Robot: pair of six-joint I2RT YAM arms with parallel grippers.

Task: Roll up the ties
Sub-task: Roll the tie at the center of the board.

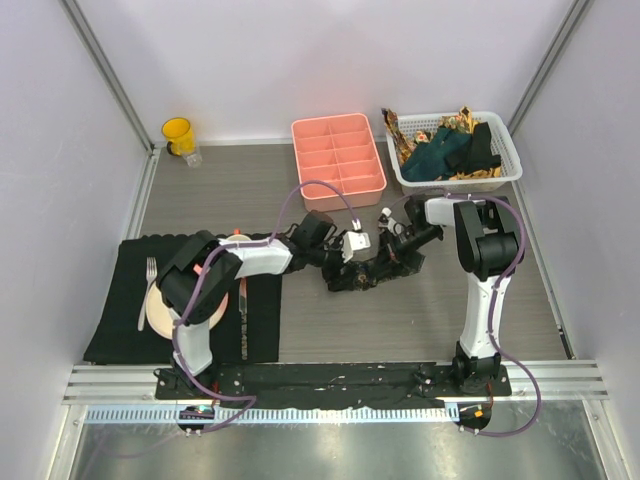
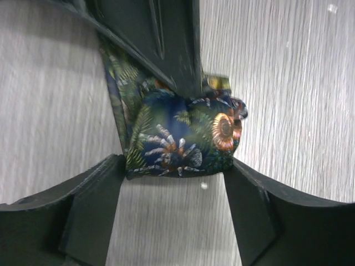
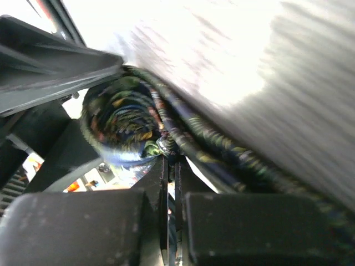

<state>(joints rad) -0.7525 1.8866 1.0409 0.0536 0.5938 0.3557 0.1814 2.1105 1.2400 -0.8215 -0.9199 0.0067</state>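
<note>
**A:** What is found at the left of the table (image 1: 330, 335)?

**B:** A black placemat (image 1: 120, 325) is laid by the near edge, and a plate (image 1: 160, 312) and a fork (image 1: 148, 285) are set on it. A yellow cup (image 1: 178, 133) is stood at the back corner.

**A:** And in the middle?

**B:** A pink compartment tray (image 1: 337, 155) is placed toward the back. In front of it, the dark patterned tie (image 1: 368, 274) is spread on the bare tabletop between the two arms. Part of it is wound into a short roll.

**A:** Is the roll held?

**B:** It is not grasped by the left gripper (image 2: 175, 165). The jaws are spread wide, and the roll's lower corners are next to the tips. The right gripper (image 3: 171, 166) is clenched almost fully. A strip of the same tie, just beside the roll, is pinched in the narrow slit between its jaws.

**A:** What is seen at the right?

**B:** A white basket (image 1: 505, 165) is set at the back right. The other ties (image 1: 450, 150), teal, black and gold-brown, are heaped inside it, well apart from the roll.
</note>
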